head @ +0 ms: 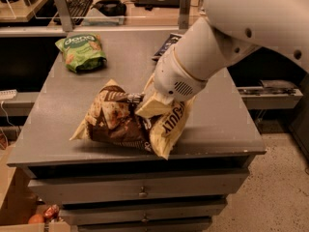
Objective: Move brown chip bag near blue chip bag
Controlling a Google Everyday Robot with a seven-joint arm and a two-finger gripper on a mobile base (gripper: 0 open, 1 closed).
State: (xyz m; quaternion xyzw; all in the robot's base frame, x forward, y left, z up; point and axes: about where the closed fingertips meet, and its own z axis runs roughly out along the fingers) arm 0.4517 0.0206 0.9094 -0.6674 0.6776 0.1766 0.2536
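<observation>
Brown chip bag [115, 122] at table [222, 124] front; claw [153, 106] clamped on its upper right part.

Green chip bag [81, 52] lies back-left on grey drawer cabinet [227, 124] (keyboard [77, 6] behind).

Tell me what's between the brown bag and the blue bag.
Camera view: only the arm crosses it, claw on the brown bag; the blue bag peeks out behind.
</observation>
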